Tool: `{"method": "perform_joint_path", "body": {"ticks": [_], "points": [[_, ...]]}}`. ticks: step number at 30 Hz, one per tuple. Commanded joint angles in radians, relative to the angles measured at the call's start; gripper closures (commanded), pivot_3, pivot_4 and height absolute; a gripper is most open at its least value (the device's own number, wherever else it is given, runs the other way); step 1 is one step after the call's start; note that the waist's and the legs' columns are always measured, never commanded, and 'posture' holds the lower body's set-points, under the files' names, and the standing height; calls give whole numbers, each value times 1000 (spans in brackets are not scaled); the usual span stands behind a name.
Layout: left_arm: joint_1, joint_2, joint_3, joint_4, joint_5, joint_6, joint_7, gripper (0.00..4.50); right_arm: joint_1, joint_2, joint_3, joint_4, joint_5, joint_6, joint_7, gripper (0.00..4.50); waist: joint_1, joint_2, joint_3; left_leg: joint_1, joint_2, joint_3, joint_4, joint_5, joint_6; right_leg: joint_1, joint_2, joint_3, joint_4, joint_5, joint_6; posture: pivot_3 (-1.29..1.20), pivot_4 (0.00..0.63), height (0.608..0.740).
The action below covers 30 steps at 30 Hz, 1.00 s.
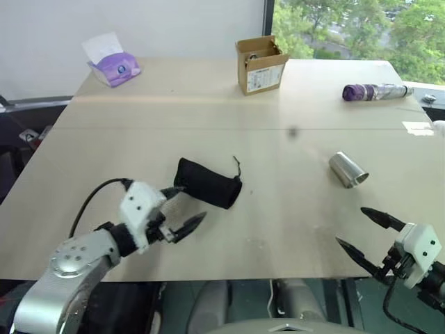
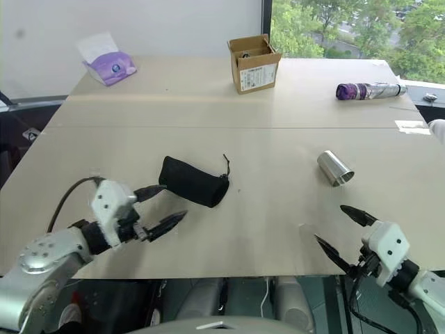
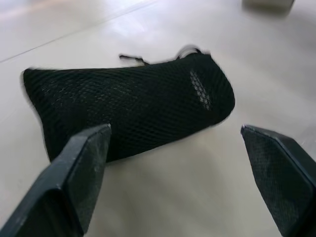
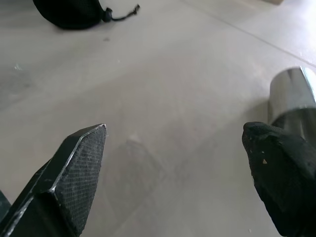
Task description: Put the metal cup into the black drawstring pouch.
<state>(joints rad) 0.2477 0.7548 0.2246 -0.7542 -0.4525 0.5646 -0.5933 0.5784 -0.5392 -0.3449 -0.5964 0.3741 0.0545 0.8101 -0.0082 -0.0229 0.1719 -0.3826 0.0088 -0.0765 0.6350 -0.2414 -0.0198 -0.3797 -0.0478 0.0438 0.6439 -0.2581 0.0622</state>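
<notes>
Near the bench's front edge, our wide-open left pincer [image 1: 182, 207] faces the soft black drawstring pouch [image 1: 207, 183]; the shiny steel cup [image 1: 347, 170] lies sideways beyond our open, empty right pincer [image 1: 360, 232].

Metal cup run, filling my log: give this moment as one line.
metal cup: on its side, untouched | black drawstring pouch: flat on table | left pincer: open beside pouch | right pincer: open, short of cup

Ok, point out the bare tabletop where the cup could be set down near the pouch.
Widest bare stretch: between the black drawstring pouch and the metal cup. Also bare: the near edge between the left gripper and right gripper. Busier at the far edge: tissue pack, cardboard box, purple-and-silver tube.
</notes>
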Motion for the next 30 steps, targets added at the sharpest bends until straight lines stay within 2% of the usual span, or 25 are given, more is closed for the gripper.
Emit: {"method": "perform_joint_path", "body": {"ticks": [1, 5, 11, 18, 21, 28, 29, 30], "points": [[-74, 39, -40, -97, 22, 119, 65, 145, -7, -4, 12, -44, 1, 4, -20, 0, 0, 0, 0, 0, 0, 0, 0, 0, 0, 0, 0, 0, 0, 0, 0, 0, 150, 740], [-213, 56, -123, -77, -4, 249, 76, 145, -20, -8, 32, -59, -5, 19, -37, 0, -1, 1, 0, 0, 0, -1, 0, 0, 0, 0, 1, -1, 1, 0, 0, 0, 150, 740], [-438, -2, -253, 7, -70, 489, 101, 145, -16, -14, 18, -98, 8, 44, -57, 0, -2, 1, 1, -1, -2, -2, 0, 0, 0, 0, 1, -2, 1, 1, -1, 0, 150, 740], [-518, 33, -436, 47, 43, 520, 128, 145, 20, -9, 11, -161, 18, 64, -80, 0, -5, 1, 1, -1, -1, -2, 0, 0, 0, 0, 1, -1, 1, 2, -1, 0, 150, 740], [-537, 55, -509, 74, 121, 473, 135, 795, 32, -6, 7, -178, 20, 68, -87, 0, -2, 0, 1, -1, -2, -2, 0, 0, 0, 0, 1, -1, 1, 1, -1, 0, 150, 740], [-589, 127, -555, 260, 300, 151, 35, 3997, 45, 31, 46, -186, -12, 44, -115, 0, -2, 1, 1, -1, -1, -2, 0, 0, 0, 0, 1, -2, 1, 1, -2, 0, 150, 740], [-601, 135, -554, 299, 319, 75, 2, 4394, 43, 37, 55, -187, -17, 44, -121, 0, -2, 1, 1, -1, -2, -2, 0, 0, 0, 0, 1, -1, 1, 1, -2, 0, 150, 740], [-613, 140, -549, 341, 334, -7, -32, 4464, 43, 41, 63, -187, -23, 41, -125, 0, -2, 1, 1, -1, -1, -2, 0, 0, 0, 0, 1, -1, 1, 1, -1, 0, 150, 740]]}}
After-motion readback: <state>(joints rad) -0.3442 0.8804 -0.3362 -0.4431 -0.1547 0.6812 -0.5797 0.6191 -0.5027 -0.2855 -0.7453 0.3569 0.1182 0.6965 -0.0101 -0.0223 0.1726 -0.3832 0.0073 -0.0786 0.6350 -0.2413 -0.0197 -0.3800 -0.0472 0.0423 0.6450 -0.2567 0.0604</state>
